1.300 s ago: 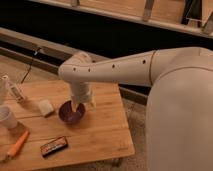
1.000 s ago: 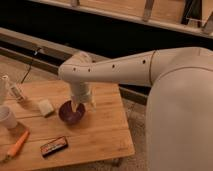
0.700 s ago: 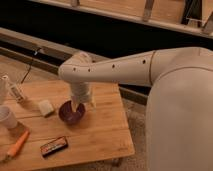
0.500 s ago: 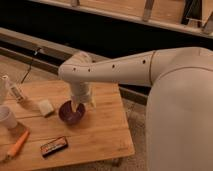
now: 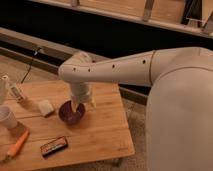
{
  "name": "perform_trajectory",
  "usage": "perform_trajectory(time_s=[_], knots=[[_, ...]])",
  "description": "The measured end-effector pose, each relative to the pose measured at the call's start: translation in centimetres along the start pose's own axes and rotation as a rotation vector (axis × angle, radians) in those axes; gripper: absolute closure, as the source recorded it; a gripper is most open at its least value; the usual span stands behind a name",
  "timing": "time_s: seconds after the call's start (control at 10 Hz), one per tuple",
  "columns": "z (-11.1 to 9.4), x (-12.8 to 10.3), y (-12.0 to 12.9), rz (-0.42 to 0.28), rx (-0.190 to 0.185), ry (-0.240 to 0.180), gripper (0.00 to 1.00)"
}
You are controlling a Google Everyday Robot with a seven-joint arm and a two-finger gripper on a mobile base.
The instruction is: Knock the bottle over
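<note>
Bottle (image 5: 16, 93) and hand (image 5: 80, 106) are well apart. The hand hangs from the bent white arm (image 5: 115, 69) over the middle of the counter (image 5: 102, 132), pointing down. It is released, its fingers spread and holding nothing. Right under it, slightly to the left in the picture, sits a dark purple bowl (image 5: 70, 113), and the fingertips show around the bowl's rim in the image. Whether they touch it cannot be told.

Just left of the bowl lies a pale rectangular sponge block (image 5: 46, 107). Nearer the front edge, a dark snack bar wrapper (image 5: 53, 146) lies flat, and further left there is an orange carrot-like thing (image 5: 18, 145). A squat white cup (image 5: 6, 118) stands by the left edge.

The bottle is at the far left rear corner of the counter, beyond the cup and sponge. It is slender and white with small dark marks on its label, and it looks slanted, with its top toward the rear left.
</note>
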Motion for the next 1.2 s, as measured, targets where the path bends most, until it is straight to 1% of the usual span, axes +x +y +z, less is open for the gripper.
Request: perform_trajectory(time_s=[0.8, 0.9, 1.0, 1.2], knots=[[0.0, 0.0, 0.1, -0.002, 0.000, -0.001, 0.35], [0.0, -0.4, 0.2, -0.015, 0.010, -0.012, 0.35], [0.0, -0.5, 0.6, -0.037, 0.024, -0.014, 0.35], [0.3, -1.0, 2.0, -0.117, 0.065, -0.013, 0.35]])
